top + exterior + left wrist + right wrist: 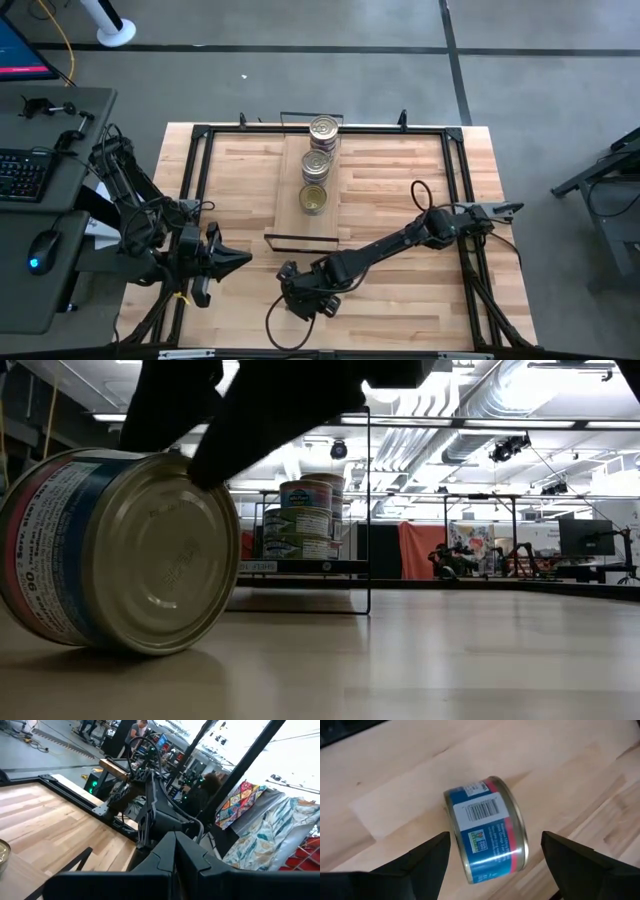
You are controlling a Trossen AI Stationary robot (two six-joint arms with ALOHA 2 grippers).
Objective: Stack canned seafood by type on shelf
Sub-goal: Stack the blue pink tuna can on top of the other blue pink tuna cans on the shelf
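A tin of canned seafood with a blue label and a red band lies on its curved side on the tabletop near the front edge. One flat metal end faces the low camera. My right gripper hangs open over it, pointing steeply down, with one finger on each side and a gap to the tin on both. In the high view this gripper hides the tin. Three stacks of tins stand on the shelf. My left gripper waits shut, level, at the table's left.
The shelf's thin black frame rises between the tin and the stacked tins. A black rail borders the tabletop. A desk with a keyboard and a mouse stands left of the table. Bare wood lies right of the shelf.
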